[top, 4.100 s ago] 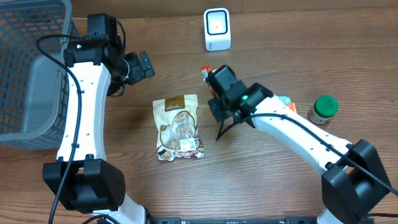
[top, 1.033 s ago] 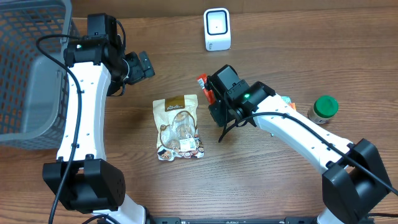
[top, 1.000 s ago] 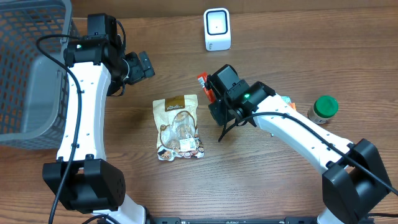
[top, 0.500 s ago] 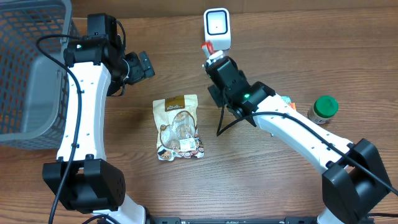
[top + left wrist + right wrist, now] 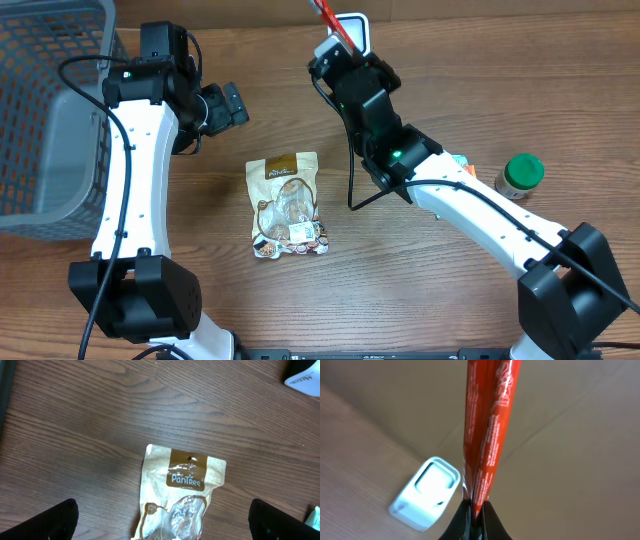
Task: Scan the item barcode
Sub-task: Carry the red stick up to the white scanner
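Red packet [image 5: 487, 425] is pinched at its bottom end by the right gripper [image 5: 476, 510] – jaws clenched tight on it, the packet standing up out of the fingertips and running off the top edge of the wrist view. It is lifted off the table. Just past it in that view, down and to the left, sits the white scanner [image 5: 426, 492], apart from the packet, its window face turned up.

From above, working outward from the near edge of the table [image 5: 420, 300]: a band of bare wood in front, then the snack bag [image 5: 288, 205] lying flat, brown label end pointing away. Bare wood on both sides of it, and a cable from the right arm hangs down just beside its right edge. Over to the right, a green-lidded jar [image 5: 520, 175] stands upright beside the right arm, with a teal packet [image 5: 458, 160] mostly hidden under that arm.

Further back, the left gripper [image 5: 228, 103] hovers above the wood beyond the bag's top left corner – released, fingers [image 5: 45, 520] spread wide, nothing between them. A grey plastic basket [image 5: 50, 60] fills the left edge, close beside the left arm.

At the far edge, the scanner is partly covered by the raised right gripper, and the packet's red tip crosses the top border of the overhead view.
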You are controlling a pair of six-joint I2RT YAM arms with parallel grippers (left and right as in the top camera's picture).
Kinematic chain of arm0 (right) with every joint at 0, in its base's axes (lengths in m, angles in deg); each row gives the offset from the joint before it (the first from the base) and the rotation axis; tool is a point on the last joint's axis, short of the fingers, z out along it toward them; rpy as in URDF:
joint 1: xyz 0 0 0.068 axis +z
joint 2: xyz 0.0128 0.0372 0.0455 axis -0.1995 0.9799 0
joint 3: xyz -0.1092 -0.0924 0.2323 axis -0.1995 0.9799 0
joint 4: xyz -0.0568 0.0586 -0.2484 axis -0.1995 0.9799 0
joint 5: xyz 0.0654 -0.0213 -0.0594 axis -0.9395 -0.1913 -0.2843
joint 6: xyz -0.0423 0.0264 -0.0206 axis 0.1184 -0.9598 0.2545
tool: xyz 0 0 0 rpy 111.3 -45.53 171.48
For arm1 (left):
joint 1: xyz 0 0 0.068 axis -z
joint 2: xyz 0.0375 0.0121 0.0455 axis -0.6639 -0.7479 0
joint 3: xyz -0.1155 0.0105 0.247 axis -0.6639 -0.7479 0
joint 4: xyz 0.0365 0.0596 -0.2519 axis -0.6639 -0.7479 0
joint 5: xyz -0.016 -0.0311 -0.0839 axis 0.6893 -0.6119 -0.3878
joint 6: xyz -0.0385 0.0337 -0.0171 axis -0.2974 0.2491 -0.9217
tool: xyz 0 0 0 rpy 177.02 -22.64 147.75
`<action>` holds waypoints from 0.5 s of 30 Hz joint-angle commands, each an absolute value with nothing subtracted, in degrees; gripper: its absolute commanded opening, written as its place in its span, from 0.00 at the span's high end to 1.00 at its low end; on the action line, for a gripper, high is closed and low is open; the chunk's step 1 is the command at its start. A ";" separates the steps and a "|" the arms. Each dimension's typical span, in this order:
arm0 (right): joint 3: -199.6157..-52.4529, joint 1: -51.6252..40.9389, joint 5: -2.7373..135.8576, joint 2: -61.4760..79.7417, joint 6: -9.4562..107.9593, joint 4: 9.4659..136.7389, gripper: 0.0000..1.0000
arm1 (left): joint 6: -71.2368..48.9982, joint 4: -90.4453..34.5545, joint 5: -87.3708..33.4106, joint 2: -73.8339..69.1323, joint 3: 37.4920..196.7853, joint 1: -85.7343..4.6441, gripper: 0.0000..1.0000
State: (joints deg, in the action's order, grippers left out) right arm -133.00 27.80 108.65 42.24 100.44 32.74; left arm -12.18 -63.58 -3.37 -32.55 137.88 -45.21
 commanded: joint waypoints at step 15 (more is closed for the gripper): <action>-133.21 22.60 111.81 58.82 140.61 -7.84 0.96 | -11.50 -63.58 -3.22 -31.37 138.62 -44.84 0.00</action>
